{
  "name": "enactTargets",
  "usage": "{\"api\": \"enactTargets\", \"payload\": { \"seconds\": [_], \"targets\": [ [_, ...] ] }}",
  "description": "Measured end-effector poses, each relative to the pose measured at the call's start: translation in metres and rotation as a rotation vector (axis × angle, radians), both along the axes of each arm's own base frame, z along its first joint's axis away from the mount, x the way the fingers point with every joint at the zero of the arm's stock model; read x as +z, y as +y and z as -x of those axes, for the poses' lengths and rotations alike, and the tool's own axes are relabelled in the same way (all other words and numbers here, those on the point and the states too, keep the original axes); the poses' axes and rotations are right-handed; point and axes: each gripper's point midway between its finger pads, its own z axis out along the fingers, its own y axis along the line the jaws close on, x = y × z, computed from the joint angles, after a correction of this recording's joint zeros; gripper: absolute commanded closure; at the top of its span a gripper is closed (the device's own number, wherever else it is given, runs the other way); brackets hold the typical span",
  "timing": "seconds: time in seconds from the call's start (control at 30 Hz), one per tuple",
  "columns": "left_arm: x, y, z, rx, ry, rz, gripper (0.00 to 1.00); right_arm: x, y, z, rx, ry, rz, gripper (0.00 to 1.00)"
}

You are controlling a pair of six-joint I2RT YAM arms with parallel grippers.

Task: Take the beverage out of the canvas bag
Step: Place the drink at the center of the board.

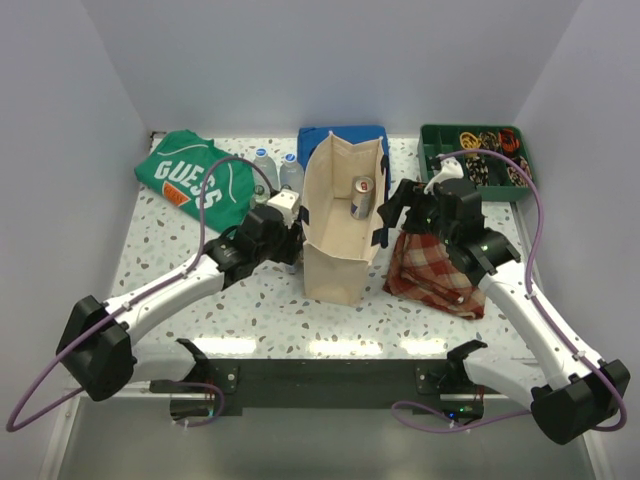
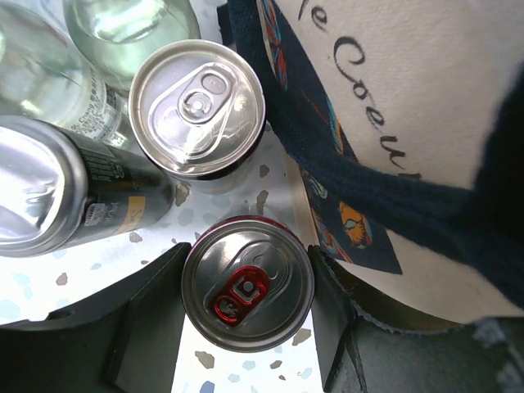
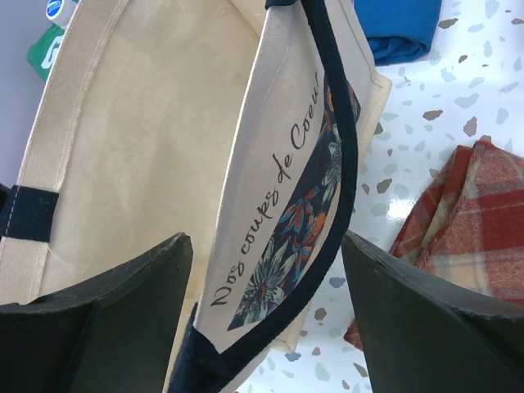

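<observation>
The cream canvas bag [image 1: 330, 250] with navy handles stands upright mid-table, and a silver beverage can [image 1: 361, 197] shows inside it. Outside the bag's left wall [image 2: 409, 82], my left gripper [image 2: 246, 282] is shut on a second can with a red tab [image 2: 246, 286] that stands on the table, both fingers against its sides. In the top view that gripper [image 1: 290, 245] is low beside the bag. My right gripper [image 3: 266, 270] is open astride the bag's right wall [image 3: 278, 188], one finger inside and one outside, neither touching the cloth. In the top view it [image 1: 385, 215] hangs at the bag's right rim.
Two clear bottles [image 1: 275, 168], a silver-topped can [image 2: 196, 110] and a dark can standing upright crowd the left gripper. A green shirt [image 1: 195, 180] lies back left, a blue cloth [image 1: 345, 135] behind the bag, a red plaid cloth [image 1: 435, 270] and a green tray [image 1: 475, 160] on the right.
</observation>
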Motion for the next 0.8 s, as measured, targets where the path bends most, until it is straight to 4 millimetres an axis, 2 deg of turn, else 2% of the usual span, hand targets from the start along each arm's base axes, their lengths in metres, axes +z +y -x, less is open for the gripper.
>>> {"api": "enactTargets", "payload": {
  "seconds": [0.23,0.8],
  "targets": [
    [-0.018,-0.001,0.000,-0.003,0.043,-0.032,1.00,0.000,0.000,0.000,0.001,-0.001,0.003,0.22],
    [-0.019,-0.005,-0.005,-0.003,0.047,-0.036,1.00,-0.004,-0.001,0.001,0.000,0.010,0.010,0.21]
  ]
}}
